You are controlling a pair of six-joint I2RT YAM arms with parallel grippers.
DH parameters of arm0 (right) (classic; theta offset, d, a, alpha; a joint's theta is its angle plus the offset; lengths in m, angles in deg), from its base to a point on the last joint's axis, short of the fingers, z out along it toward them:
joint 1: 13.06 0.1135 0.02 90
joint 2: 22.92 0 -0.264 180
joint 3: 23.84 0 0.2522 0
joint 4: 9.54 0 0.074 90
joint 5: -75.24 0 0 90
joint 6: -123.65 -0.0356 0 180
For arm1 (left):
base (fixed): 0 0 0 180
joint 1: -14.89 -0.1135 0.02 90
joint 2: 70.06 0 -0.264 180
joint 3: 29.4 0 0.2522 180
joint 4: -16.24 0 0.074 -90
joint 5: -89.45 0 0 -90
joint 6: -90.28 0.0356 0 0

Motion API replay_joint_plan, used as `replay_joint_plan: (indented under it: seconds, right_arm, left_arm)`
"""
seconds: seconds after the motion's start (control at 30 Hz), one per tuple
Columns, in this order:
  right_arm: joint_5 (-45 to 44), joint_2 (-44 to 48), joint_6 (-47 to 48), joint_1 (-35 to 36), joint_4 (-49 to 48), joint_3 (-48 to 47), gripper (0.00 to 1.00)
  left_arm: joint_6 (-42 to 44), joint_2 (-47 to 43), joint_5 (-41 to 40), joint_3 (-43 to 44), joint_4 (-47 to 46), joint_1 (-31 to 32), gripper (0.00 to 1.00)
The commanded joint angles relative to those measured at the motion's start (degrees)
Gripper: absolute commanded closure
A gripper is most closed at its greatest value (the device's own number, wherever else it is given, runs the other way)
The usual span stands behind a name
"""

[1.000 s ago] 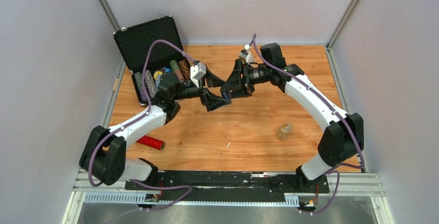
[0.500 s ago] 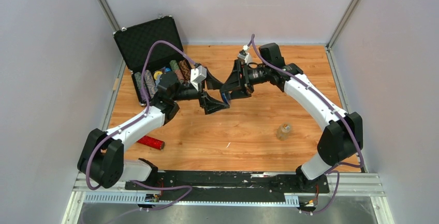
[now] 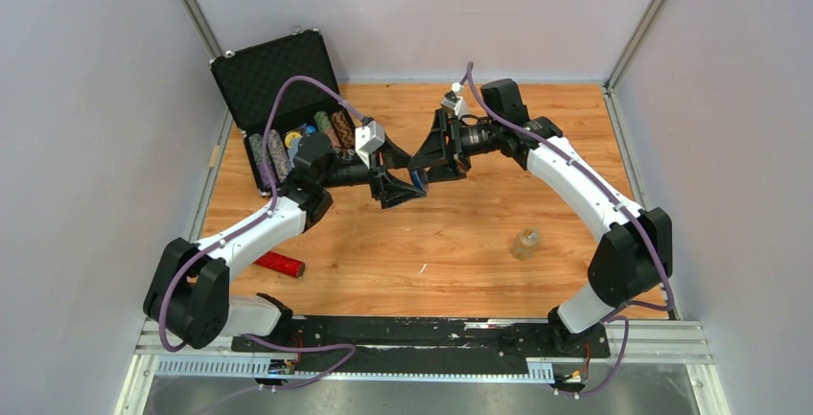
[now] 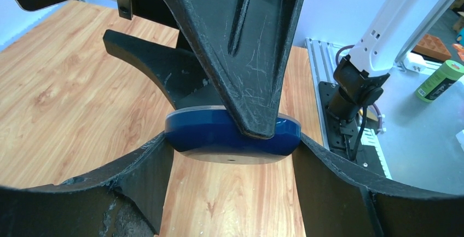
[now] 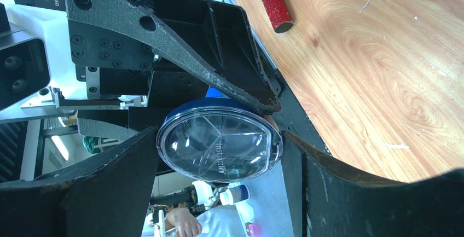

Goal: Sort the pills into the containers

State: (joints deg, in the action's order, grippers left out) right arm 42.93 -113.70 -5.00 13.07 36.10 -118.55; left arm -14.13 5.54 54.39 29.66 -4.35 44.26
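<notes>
1. Right gripper [image 5: 219,138] clamps dish [image 5: 216,150] by its rim, mid-air above table [image 3: 460,233].
2. Left gripper [image 4: 232,146] wide, jaws at dish rim both sides; can't tell if gripping.

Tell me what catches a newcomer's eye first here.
First, the left gripper and right gripper nose to nose above the middle of the table, with a round blue dish between them, dividers showing under its clear top. The right gripper's fingers clamp the dish's rim. After that, the open black case at the far left and the red glittery tube by the left arm.
</notes>
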Motion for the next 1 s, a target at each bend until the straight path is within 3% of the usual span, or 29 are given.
replay_joint_plan:
  seconds: [0.0, 0.1, 0.33, 0.47, 0.57, 0.73, 0.83, 0.97]
  right_arm:
    - [1.4, 0.0, 1.2, 0.3, -1.8, -1.4, 0.53]
    - [1.6, 0.0, 1.2, 0.3, -1.7, -1.5, 0.53]
    - [1.5, -0.3, 1.2, 0.3, -1.5, -1.5, 0.53]
    - [1.5, -0.4, 1.1, 0.3, -1.5, -1.8, 0.53]
    - [1.6, -0.4, 1.1, 0.3, -1.5, -1.7, 0.55]
    - [2.3, -0.1, 1.4, 0.3, -1.5, -1.4, 0.71]
    - [2.9, 0.1, 1.7, 0.3, -1.5, -1.7, 0.78]
    - [4.4, 0.6, 2.1, 0.3, -1.5, -2.3, 0.8]
  left_arm:
    - [-1.0, -0.6, 1.2, 0.7, -5.2, 0.3, 0.2]
    - [-1.1, -0.8, 1.9, 0.7, -5.4, 0.3, 0.1]
    - [0.4, -0.6, 2.4, 1.5, -3.2, 0.3, 0.09]
    - [0.5, -0.3, 2.9, 1.3, -3.1, 0.3, 0.21]
    - [0.8, -0.5, 2.1, 1.0, -3.2, 0.3, 0.39]
    - [0.9, -0.9, 1.0, 0.7, -3.1, 0.3, 0.62]
    - [-0.1, -1.0, 0.7, -0.1, -4.1, 0.2, 0.69]
    - [-2.8, -1.6, -0.2, -2.6, -7.9, 0.2, 0.75]
